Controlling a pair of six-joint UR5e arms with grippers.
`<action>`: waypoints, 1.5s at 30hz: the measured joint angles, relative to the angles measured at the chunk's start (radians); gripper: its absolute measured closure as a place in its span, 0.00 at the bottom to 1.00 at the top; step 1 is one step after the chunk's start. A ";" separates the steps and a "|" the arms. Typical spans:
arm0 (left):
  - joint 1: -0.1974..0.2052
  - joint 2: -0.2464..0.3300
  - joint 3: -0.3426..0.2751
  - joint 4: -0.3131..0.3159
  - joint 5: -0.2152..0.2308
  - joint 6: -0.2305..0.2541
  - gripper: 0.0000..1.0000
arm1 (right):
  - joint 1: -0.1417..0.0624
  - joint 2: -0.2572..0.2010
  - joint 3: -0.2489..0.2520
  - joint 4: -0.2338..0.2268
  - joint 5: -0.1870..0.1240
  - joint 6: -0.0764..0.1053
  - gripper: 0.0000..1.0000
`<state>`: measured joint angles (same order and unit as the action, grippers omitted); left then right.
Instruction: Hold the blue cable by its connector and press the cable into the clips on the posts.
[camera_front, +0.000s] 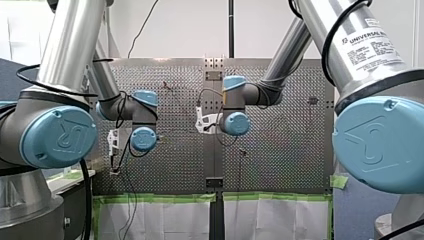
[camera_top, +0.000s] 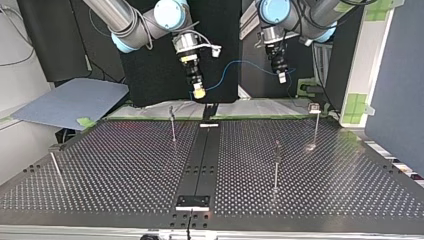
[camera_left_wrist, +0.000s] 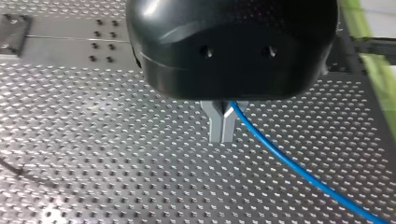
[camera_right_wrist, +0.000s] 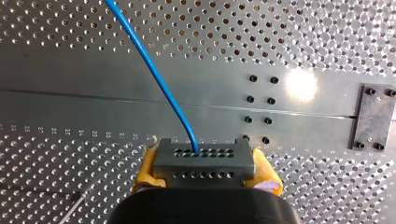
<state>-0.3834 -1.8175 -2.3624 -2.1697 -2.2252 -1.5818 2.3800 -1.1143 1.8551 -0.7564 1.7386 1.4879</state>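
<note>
Here, reading the top view from its left, the robot's right gripper (camera_top: 199, 93) hangs above the far edge of the dark perforated metal table (camera_top: 125, 170). Its yellow pads (camera_right_wrist: 146, 170) are closed tight on the grey, many-holed plastic connector (camera_right_wrist: 203, 158). The thin blue cable (camera_top: 240, 62) leaves that connector, climbs in a shallow arc and runs across to the view's right. There the left gripper (camera_top: 282, 76) has its two metal fingers (camera_left_wrist: 215, 126) pinched together on it, with no gap showing between them. So the blue cable is wholly in the air, held at the connector end and partway along. Its long axis lies across the table from side to side, and it touches no clip.

What matters next is how this span lies relative to the slim upright metal posts, which all stand lower than the cable and nearer the top view's camera. The post (camera_top: 172, 122) almost straight beneath the right gripper is closest to the connector end. A third post (camera_top: 276, 165) stands further forward, between the two grippers. The clip-topped post (camera_top: 315, 117) at the view's right lies below and just outward of the left gripper. By this reading the span must come down and toward that camera, and the right arm looks nearer its first post.
</note>
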 joint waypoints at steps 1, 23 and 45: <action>-0.001 0.008 0.007 -0.008 0.000 -0.003 1.00 | 0.001 0.000 -0.005 0.008 0.000 0.000 1.00; -0.004 0.202 0.116 -0.202 0.002 -0.055 1.00 | 0.018 -0.052 -0.108 0.124 -0.013 0.012 1.00; 0.011 0.334 0.121 -0.296 0.124 -0.174 1.00 | -0.001 -0.052 -0.166 0.156 -0.021 0.083 1.00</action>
<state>-0.3725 -1.4838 -2.2415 -2.4655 -2.1011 -1.7554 2.3786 -1.1659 1.6894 -0.6003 1.7174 1.5705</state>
